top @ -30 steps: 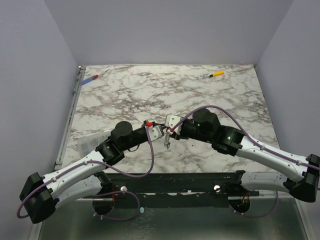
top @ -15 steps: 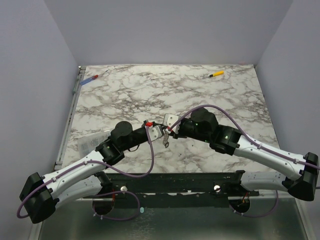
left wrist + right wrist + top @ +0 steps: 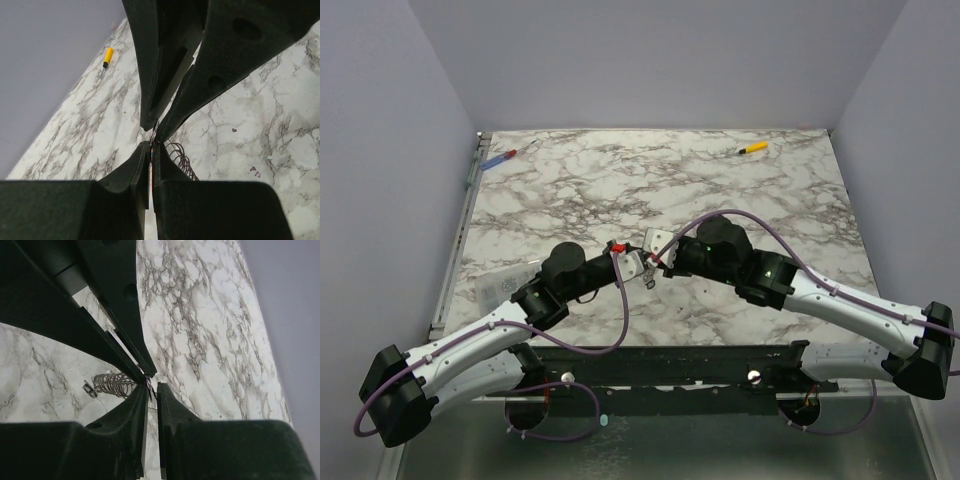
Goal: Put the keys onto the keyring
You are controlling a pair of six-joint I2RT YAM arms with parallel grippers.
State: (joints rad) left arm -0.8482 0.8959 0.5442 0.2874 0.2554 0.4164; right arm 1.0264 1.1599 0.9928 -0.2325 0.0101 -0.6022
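Left gripper (image 3: 151,150): clenched on the keyring (image 3: 151,143), a thin dark sliver at its tips. Right gripper (image 3: 152,390): meets the keyring from the opposite side, fingers narrowed to a slit; whether it has a hold cannot be told. Keys (image 3: 113,383): just beside the keyring. Risk, as judged: opposed pulling twists the keyring out of the pinch, and the keys drop to the table (image 3: 570,190).

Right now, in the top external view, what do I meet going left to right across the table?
blue-and-red tool → left hand → right hand → yellow-handled tool. The keyring, pinched where the two hands meet, overlaps both, so I leave it out.
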